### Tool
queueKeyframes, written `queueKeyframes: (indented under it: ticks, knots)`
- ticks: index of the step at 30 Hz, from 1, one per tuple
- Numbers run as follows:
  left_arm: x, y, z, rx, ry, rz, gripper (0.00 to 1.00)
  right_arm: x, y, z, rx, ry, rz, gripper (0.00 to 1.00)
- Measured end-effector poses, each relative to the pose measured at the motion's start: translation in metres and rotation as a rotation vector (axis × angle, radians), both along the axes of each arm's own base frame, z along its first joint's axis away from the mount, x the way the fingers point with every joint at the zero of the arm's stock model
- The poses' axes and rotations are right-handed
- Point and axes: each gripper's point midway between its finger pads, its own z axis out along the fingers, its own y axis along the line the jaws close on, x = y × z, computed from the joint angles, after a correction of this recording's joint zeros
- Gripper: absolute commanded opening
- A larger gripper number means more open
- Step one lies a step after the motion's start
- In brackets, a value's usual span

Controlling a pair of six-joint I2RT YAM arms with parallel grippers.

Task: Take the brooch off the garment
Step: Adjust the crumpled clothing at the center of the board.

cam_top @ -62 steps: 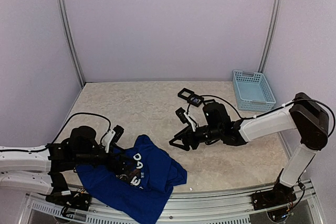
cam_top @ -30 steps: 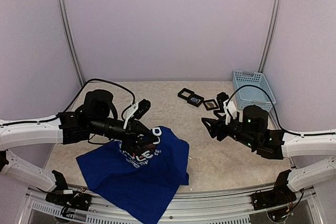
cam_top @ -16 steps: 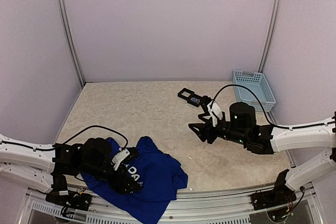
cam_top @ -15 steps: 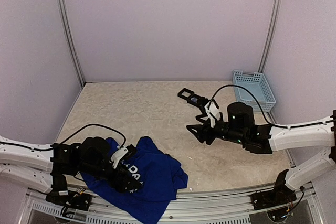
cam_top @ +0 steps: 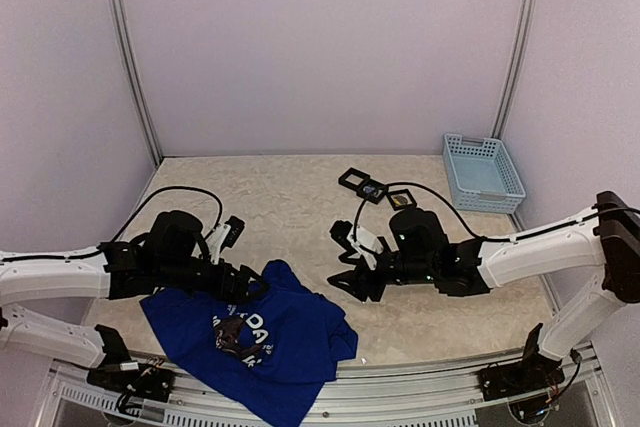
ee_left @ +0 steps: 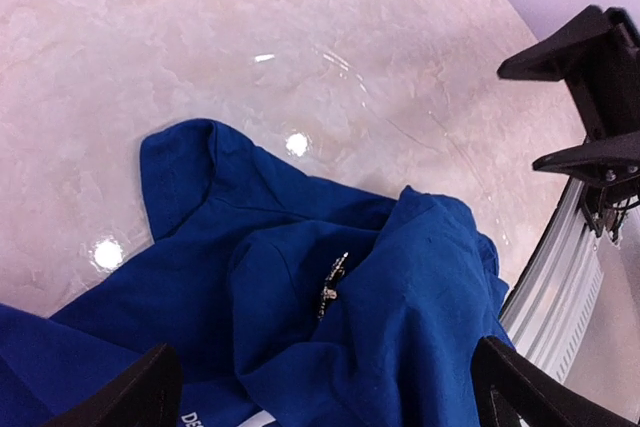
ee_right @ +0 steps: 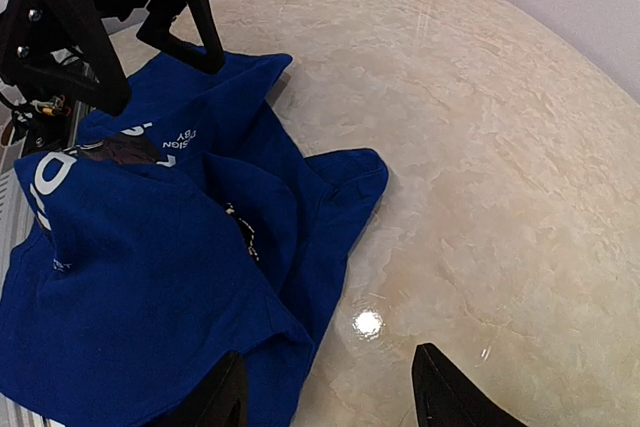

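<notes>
Here the left gripper [cam_top: 252, 285] hovers spread wide above the crumpled shirt [ee_left: 430, 297], framing the brooch [ee_left: 330, 287] pinned in a central fold. The right gripper [cam_top: 348, 285], half spread and empty, faces it, likely ready to help.

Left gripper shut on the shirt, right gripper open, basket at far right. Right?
No. The left gripper is open, fingers wide apart above the shirt, holding nothing, as the left wrist view shows. The right gripper is open and the basket is at far right.
</notes>
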Motion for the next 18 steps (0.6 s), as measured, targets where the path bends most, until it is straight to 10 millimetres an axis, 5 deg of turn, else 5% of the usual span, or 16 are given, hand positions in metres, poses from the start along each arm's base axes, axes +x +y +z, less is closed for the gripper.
queueKeyframes:
  ticks: [4, 8, 10, 18]
  knots:
    - [0.005, -0.021, -0.023, 0.049, 0.085, -0.062, 0.98, 0.005, -0.010, 0.013, 0.017, -0.042, -0.047, 0.59]
    - [0.009, -0.048, -0.035, 0.057, 0.133, -0.136, 0.65, 0.009, -0.020, 0.033, 0.053, -0.095, -0.098, 0.58]
    - [0.006, -0.061, -0.040, 0.063, 0.151, -0.177, 0.57, 0.013, -0.025, 0.041, 0.066, -0.118, -0.127, 0.58]
    - [-0.039, -0.094, -0.061, 0.118, 0.185, -0.333, 0.03, 0.019, -0.041, 0.058, 0.096, -0.172, -0.201, 0.58]
